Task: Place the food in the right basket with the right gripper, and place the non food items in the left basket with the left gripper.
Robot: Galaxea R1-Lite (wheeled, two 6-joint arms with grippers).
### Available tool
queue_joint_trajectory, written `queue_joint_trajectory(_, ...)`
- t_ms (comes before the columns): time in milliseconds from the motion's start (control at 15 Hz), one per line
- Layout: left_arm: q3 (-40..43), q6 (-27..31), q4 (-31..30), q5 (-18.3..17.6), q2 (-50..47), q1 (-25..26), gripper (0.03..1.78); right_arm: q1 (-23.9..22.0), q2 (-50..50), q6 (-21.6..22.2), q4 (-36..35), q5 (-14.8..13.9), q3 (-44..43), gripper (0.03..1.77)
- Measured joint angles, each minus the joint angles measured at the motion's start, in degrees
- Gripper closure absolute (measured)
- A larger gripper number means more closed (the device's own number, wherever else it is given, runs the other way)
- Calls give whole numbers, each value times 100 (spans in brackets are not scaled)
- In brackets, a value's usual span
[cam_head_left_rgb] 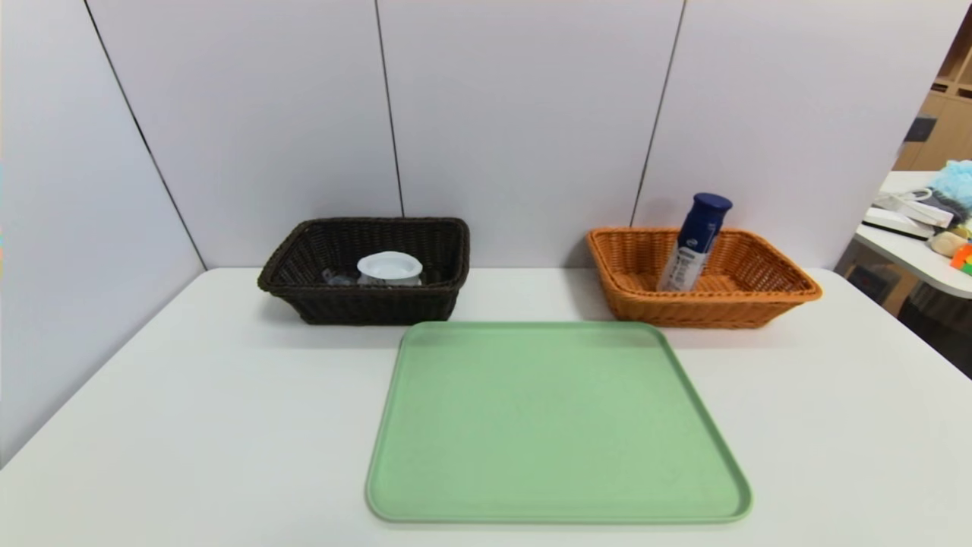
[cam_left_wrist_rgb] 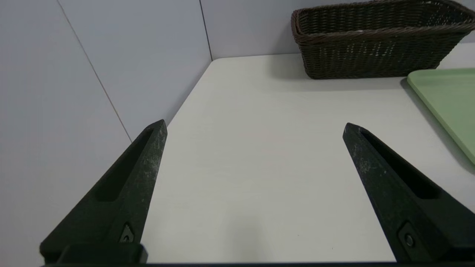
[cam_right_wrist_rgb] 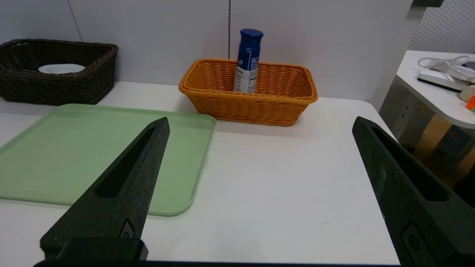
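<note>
All we can see of our body is the fingers: the left gripper (cam_left_wrist_rgb: pixel 254 128) has two matte black pointed fingers, each with a long slot down the inner face and a small screw near the base, dusty whitish scuffs toward the tips; the right gripper (cam_right_wrist_rgb: pixel 259 122) looks identical

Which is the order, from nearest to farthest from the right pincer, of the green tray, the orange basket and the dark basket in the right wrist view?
From the right pincer:
1. Green tray, beside one finger.
2. Orange basket, ahead, holding the bottle.
3. Dark basket, beyond the tray.
</note>
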Motion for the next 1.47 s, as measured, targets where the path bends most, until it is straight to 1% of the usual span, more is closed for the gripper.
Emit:
queue_joint_trajectory(133, 138, 27, -44, 1, -6, -5, 12, -11, -137, -10, -2, -99, 212, 10)
queue_joint_trajectory(333, 397, 29, -338, 1, -9, -2, 12, -10, -553, -41, -16, -71, 490, 10)
queue_joint_trajectory(467, 675, 74, -863, -5, -9, 0, 12, 4, -978, -66, -55, -79, 697, 10)
queue_joint_trajectory(533, 847, 88, -1206, -20, -9, 0, 12, 4, -1159, -79, -146, -134, 846, 10)
queue_joint_trajectory(600, 1040, 101, -1586, -94, -9, 0, 12, 4, -1281, -83, -410, -187, 1003, 10)
queue_joint_trajectory(667, 1150, 110, -1837, -258, -9, -2, 12, 4, -1371, -107, -701, -204, 1274, 10)
queue_joint_trajectory(733, 1202, 99, -1919, -435, -9, -2, 12, 4, -1430, -132, -1048, -215, 1632, 10)
queue_joint_trajectory(867, 1243, 13, -1844, -503, -9, 0, 12, 4, -1491, -162, -1776, -212, 2339, 10)
queue_joint_trajectory(933, 1250, -41, -1796, -495, -9, -2, 12, 4, -1510, -160, -1986, -210, 2505, 10)
queue_joint_trajectory(1000, 1252, -119, -1677, -501, -9, -2, 12, 4, -1521, -156, -1929, -201, 2597, 10)
queue_joint_trajectory(1067, 1254, -188, -1464, -518, -9, 0, 12, 4, -1529, -154, -1721, -199, 2640, 10)
queue_joint_trajectory(1333, 1257, -404, -729, -1025, -6, 0, 12, 4, -1536, -110, -670, -143, 2682, 10)
queue_joint_trajectory(1400, 1257, -480, -571, -1073, -6, 0, 12, 4, -1536, 30, -586, -160, 2684, 10)
queue_joint_trajectory(1467, 1257, -631, -585, -1076, -6, 0, 12, 4, -1536, 179, -586, -176, 2684, 10)
